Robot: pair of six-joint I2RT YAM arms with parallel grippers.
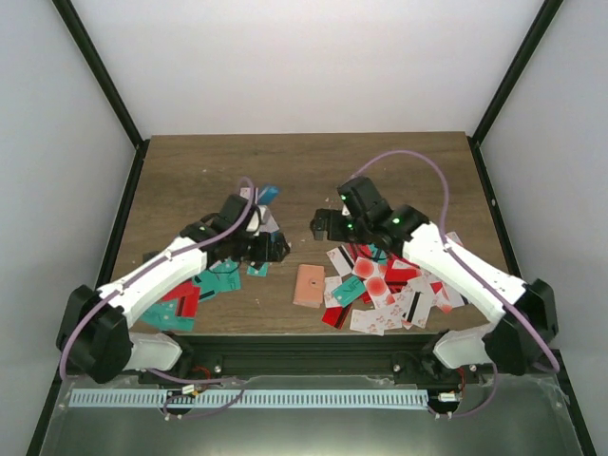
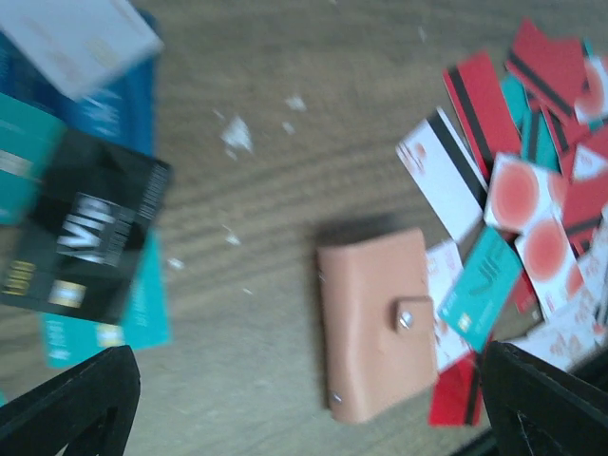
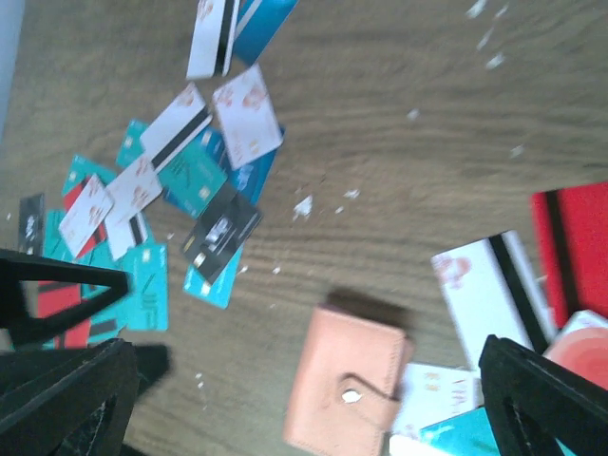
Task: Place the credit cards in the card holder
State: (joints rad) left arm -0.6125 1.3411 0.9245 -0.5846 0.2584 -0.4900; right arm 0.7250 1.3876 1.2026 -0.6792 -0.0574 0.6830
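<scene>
Near the middle of the tabletop's near edge lies the small salmon-pink rectangular folding card holder (image 1: 309,285), shut flat; its cover is smooth and matte, with rounded corners, and a short tab with a round metal snap holds it closed. It rests on the brown wood-grain tabletop (image 1: 304,161) between two scatters of thin, flat plastic credit cards (image 1: 389,285). The heap toward the right edge is red, white with red discs, and teal, some cards showing a black stripe, all overlapping; its nearest cards touch the holder's side, and one white card lies partly under it. The looser scatter toward the left edge is mostly teal and red; a glossy black card (image 2: 90,242) lies across teal ones, and a blue card (image 1: 269,194) sits farther back. Small white flecks (image 2: 237,133) dot the bare wood between the two groups.

The left gripper (image 1: 271,249) hangs at the inner rim of the left scatter; its two black wedge-shaped fingers (image 2: 71,404) stand wide apart with nothing between them, and its wrist view shows the card holder lying on the wood below. The right gripper (image 1: 323,226) hangs over bare wood just behind the holder; its black fingers (image 3: 546,399) are likewise spread wide and hold nothing.
</scene>
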